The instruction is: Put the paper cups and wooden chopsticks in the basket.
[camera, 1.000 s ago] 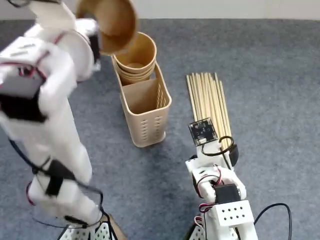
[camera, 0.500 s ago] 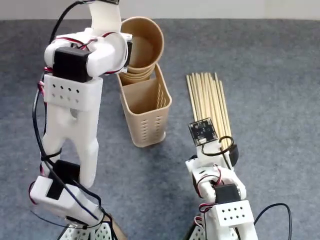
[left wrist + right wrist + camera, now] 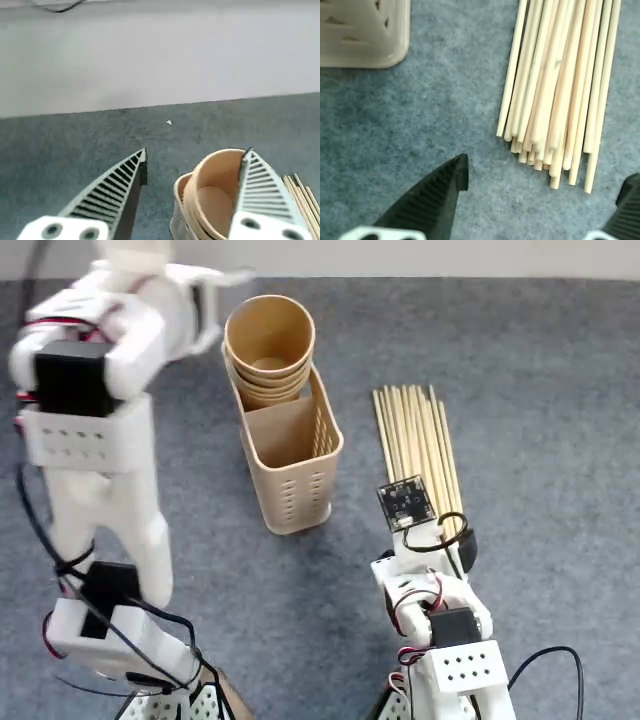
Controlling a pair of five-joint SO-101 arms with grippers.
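A stack of brown paper cups (image 3: 269, 345) stands upright in the far compartment of the beige basket (image 3: 297, 495); the left wrist view shows the top cup (image 3: 216, 196) from above. My left gripper (image 3: 195, 155) hangs open above and to the left of the cups, holding nothing; in the high view its arm (image 3: 100, 350) rises at the far left. A bundle of wooden chopsticks (image 3: 418, 440) lies on the grey carpet right of the basket. My right gripper (image 3: 545, 182) is open just short of the chopsticks' (image 3: 559, 85) near ends.
The basket's near compartment (image 3: 285, 432) holds nothing. Grey carpet spreads around the basket and chopsticks, with a pale wall (image 3: 150, 60) beyond the far edge. The right arm's base (image 3: 440, 640) sits at the near side.
The left gripper carried a cup over the stack, let it go nested on top, and has pulled away to the left, now open. The right arm has not moved.
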